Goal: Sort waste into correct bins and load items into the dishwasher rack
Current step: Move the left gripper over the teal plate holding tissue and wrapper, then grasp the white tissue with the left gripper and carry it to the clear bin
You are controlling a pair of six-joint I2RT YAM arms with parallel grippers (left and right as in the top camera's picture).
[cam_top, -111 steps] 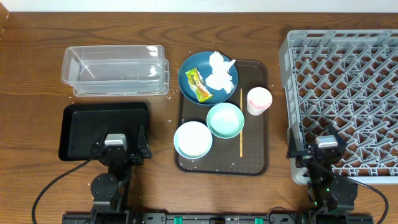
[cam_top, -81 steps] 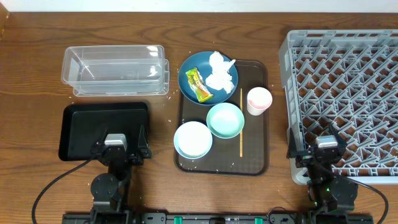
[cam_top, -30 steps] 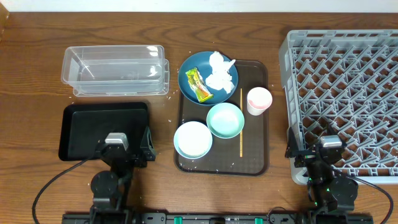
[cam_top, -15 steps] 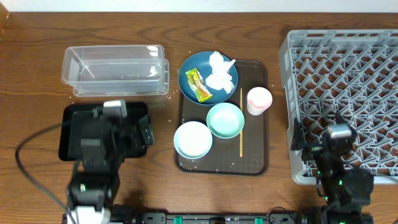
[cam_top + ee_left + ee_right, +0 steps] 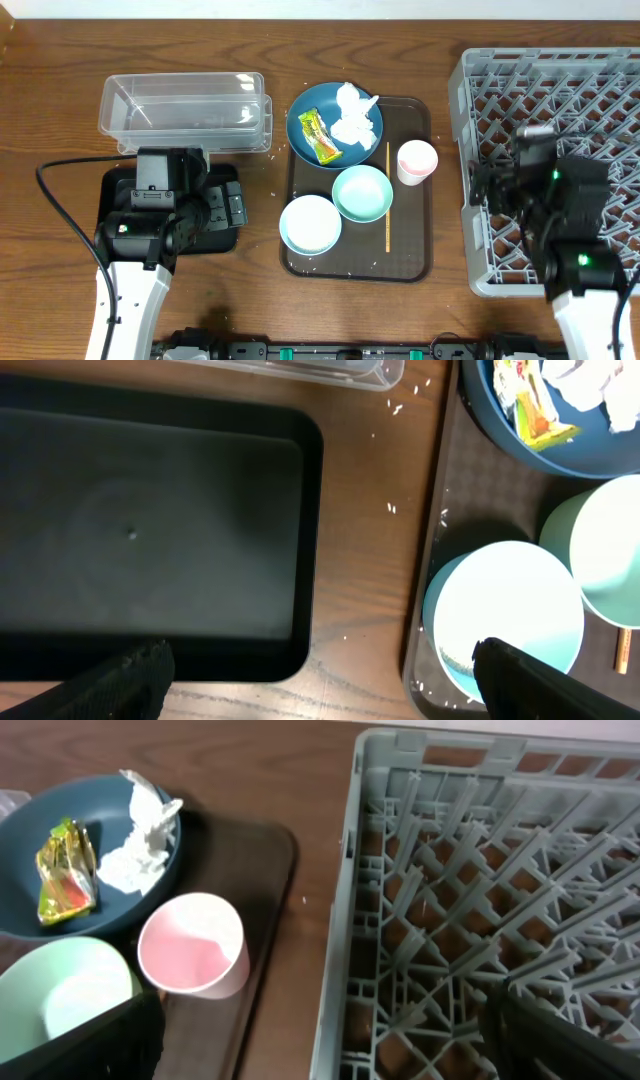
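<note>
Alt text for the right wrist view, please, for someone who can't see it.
The empty-looking grey dishwasher rack fills the right side. Left of it, a pink cup and a mint-green bowl stand on the brown tray, beside a dark blue plate holding tissue and a wrapper.

Wooden table [image 5: 50,130] — clear tub [image 5: 180,78], black tray [image 5: 150,530], brown serving tray [image 5: 410,232], grey rack [image 5: 590,100]

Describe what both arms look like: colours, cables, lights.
Both match: the left arm and right arm have boxy black upper housings with small green lights, and white lower links. A black cable loops off the left one. In the wrist views the fingers are black and blurred at the frame corners.
</note>
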